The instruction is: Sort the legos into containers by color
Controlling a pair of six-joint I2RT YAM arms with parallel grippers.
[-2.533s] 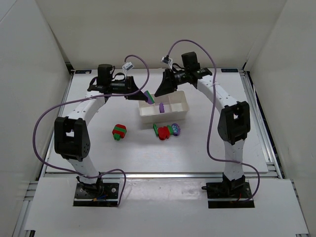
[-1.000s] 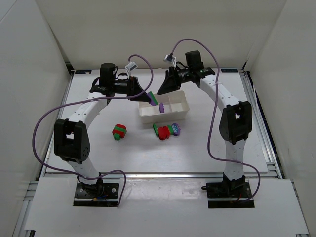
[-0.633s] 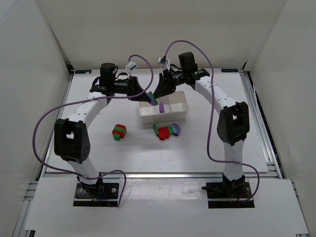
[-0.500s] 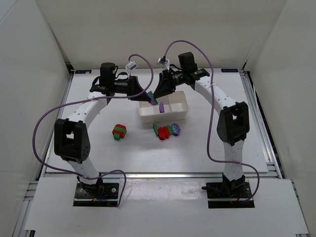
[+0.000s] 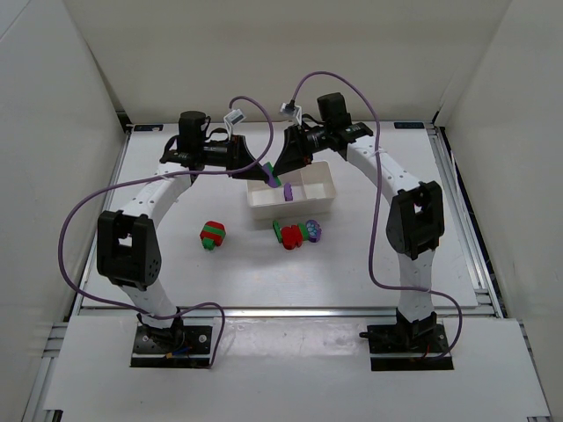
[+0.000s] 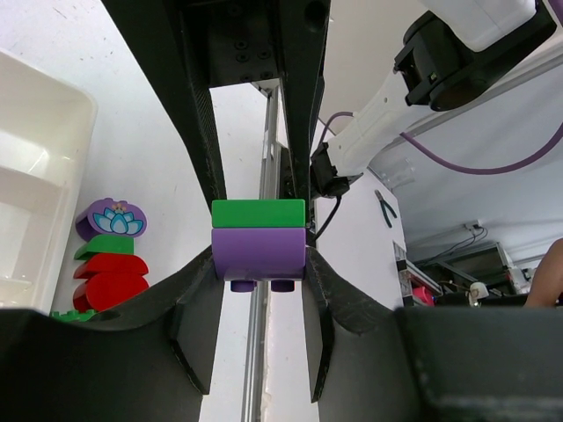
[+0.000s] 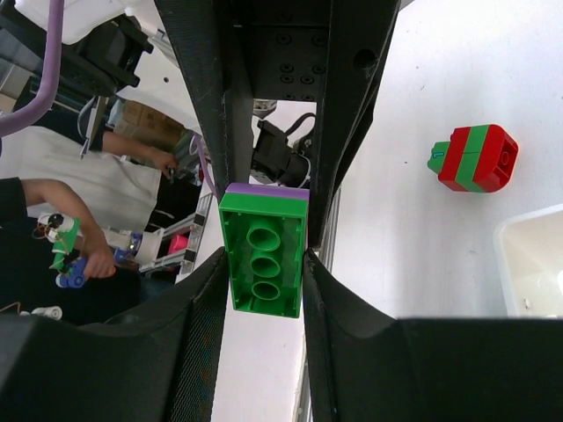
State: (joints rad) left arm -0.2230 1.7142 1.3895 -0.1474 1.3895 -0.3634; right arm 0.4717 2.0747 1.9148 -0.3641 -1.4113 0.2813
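Note:
A two-brick stack hangs in the air over the left end of the white tray [image 5: 303, 200], held from both sides. My left gripper [image 5: 264, 170] [image 6: 258, 265] is shut on its purple brick [image 6: 258, 252]. My right gripper [image 5: 280, 172] [image 7: 264, 268] is shut on its green brick [image 7: 264, 257] [image 6: 258, 214]. The two grippers face each other, fingertip to fingertip. A loose purple lego [image 5: 288, 190] lies in the tray's left compartment. On the table in front of the tray are a red-and-green stack [image 5: 212, 235] [image 7: 475, 158] and a cluster of red, green and purple legos [image 5: 296, 234] [image 6: 110, 255].
The tray's other compartments show white and bare. Purple cables loop over both arms. White walls close in the table on three sides, with a metal rail [image 5: 281, 309] along the near edge.
The right gripper has closed on the green brick. The left gripper has moved slightly right with the stack.

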